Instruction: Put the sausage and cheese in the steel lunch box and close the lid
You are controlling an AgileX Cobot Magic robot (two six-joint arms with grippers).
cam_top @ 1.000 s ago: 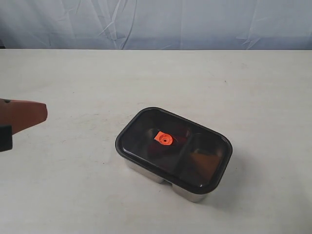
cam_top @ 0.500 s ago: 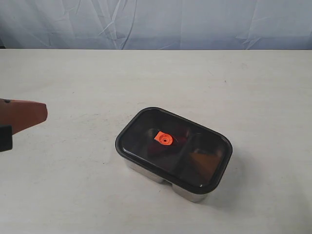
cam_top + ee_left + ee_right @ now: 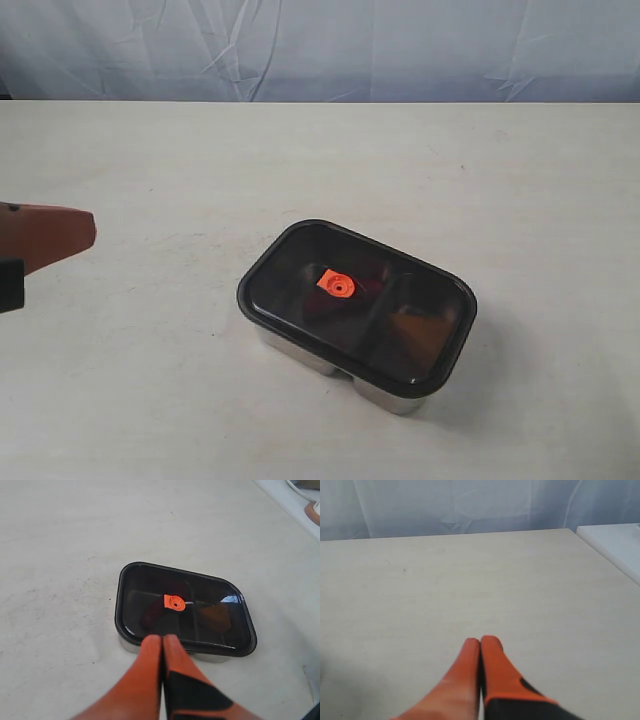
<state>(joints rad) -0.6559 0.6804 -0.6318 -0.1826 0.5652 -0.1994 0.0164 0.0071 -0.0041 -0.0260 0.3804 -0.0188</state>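
Resting on the shiny steel lunch box (image 3: pixel 388 397) mid-table, the dark translucent lid (image 3: pixel 357 305) looks seated, so the left gripper (image 3: pixel 162 639) and right gripper (image 3: pixel 480 641), both pressed together, should only press raised corners.

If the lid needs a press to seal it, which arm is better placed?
Probably left. The left gripper, shut, points at the lid close by; the right gripper faces only table.
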